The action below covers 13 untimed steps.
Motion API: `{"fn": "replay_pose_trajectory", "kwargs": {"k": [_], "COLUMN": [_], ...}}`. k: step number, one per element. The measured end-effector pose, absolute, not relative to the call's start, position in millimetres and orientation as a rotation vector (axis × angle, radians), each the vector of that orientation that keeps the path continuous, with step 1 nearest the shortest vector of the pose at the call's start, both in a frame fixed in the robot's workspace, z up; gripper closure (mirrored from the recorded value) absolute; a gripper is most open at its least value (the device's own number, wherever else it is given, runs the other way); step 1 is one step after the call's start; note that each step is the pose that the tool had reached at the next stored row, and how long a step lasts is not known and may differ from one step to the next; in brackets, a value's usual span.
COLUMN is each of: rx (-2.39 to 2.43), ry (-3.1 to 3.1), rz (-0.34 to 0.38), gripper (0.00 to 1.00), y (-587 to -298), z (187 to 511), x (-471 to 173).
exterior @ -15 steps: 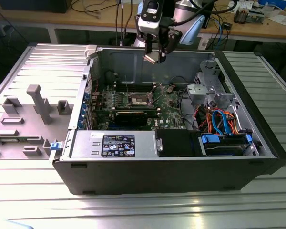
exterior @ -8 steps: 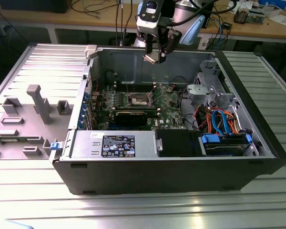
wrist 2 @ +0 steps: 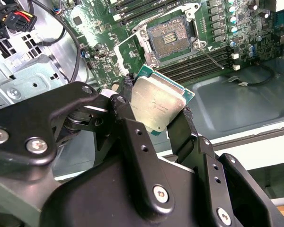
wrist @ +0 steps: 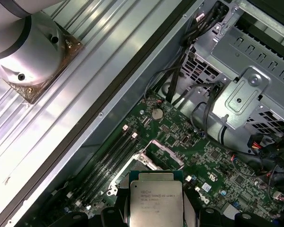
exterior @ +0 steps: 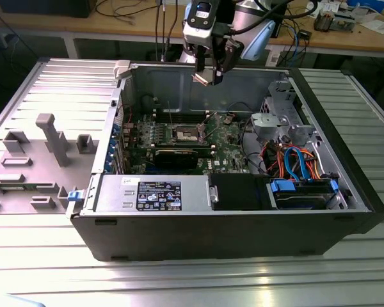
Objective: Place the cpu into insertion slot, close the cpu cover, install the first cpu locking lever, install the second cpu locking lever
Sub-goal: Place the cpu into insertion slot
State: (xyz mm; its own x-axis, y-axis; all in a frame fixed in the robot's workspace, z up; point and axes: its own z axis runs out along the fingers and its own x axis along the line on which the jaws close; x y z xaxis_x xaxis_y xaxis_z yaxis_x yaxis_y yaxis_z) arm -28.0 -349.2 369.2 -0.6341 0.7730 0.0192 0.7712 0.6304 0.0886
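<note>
Silver-grey, the cpu (wrist 2: 158,101) sits pinched by its edges between your pincer's (wrist 2: 156,108) part-open fingers, hanging above the motherboard (wrist 2: 104,56) inside the open computer case (exterior: 211,236). You can see the insertion slot (wrist 2: 172,37) uncovered beneath, well apart.

- The cpu (wrist 2: 158,104) has a dull silver metal top, smooth, with a green edge.
- The slot (wrist 2: 170,38) has a shiny metal rim.
- The gripper (wrist 2: 157,100) is matt black.
- The case (exterior: 211,236) is matt black outside and bare grey sheet metal inside.
- The table (exterior: 179,281) is ribbed metal with a soft shine.
</note>
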Motion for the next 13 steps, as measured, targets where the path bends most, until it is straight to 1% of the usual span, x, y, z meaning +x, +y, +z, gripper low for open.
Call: {"fn": "replay_pose_trajectory", "kwargs": {"k": [13], "rx": [1.442], "ry": [2.761], "rz": [0.136], "gripper": [0.45], "y": [-349.2], "z": [368.7], "x": [-28.0]}}
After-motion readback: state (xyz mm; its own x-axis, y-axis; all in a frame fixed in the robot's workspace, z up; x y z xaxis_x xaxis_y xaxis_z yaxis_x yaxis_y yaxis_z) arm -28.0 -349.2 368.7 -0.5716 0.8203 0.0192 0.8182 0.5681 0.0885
